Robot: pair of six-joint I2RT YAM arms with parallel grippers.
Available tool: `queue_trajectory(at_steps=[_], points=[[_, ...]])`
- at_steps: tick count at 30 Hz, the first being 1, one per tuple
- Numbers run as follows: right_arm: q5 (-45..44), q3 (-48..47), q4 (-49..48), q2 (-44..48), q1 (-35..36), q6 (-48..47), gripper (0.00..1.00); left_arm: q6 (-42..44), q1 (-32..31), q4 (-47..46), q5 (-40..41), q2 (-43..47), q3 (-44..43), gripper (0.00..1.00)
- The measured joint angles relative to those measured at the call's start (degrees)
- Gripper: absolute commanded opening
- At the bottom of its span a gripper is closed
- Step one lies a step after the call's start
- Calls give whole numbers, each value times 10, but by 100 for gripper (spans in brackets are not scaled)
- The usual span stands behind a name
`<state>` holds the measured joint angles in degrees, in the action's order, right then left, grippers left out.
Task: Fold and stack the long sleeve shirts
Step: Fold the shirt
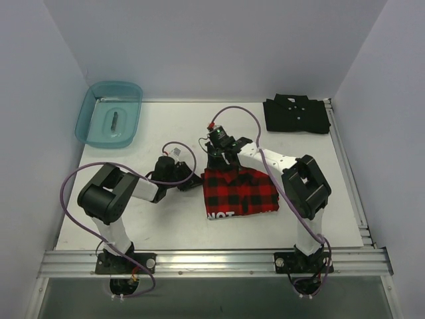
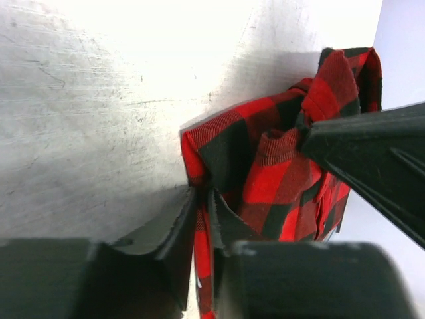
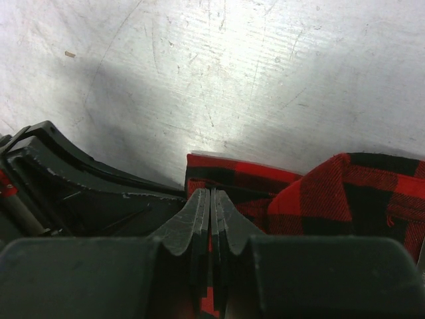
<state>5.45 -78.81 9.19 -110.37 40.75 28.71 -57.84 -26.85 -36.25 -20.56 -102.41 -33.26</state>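
Plaid flannel shirt (image 1: pixel 240 193), red and black, lay folded near the middle of the counter (image 1: pixel 166 222), with white block letters (image 1: pixel 221 214) along its near hem. Far left, at the back corner: a translucent teal bin (image 1: pixel 89 113) with a small dark object (image 1: pixel 114 120) inside. Next, the left fingers (image 1: pixel 194 181) met the shirt's far left corner. In the left wrist view they were drawn in to a narrow gap around the fabric's edge, grasping it. Just beside them, at the shirt's far edge, the right fingers (image 3: pixel 204 209) were clenched flat together. A sliver of red cloth showed between them low in the right wrist view, so they pinched a thin layer of the same shirt. The fabric stood bunched in a raised fold between the two pairs of fingers. Far right, at the back corner and well apart from the plaid flannel shirt: the black shirt (image 1: pixel 297 114), folded flat, collar toward the wall, small white buttons visible.
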Motion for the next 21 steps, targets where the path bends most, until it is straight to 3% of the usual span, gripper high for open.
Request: queue_trajectory(at_steps=[2, 5, 21], points=[[0, 0, 0, 0, 1, -2, 0, 0, -2, -2, -2, -9, -4, 12], [1, 0, 0, 0, 5, -5, 0, 0, -3, -9, -6, -16, -6, 9], [3, -4, -2, 0, 24, -12, 2, 3, -4, -14, -7, -17, -6, 11]])
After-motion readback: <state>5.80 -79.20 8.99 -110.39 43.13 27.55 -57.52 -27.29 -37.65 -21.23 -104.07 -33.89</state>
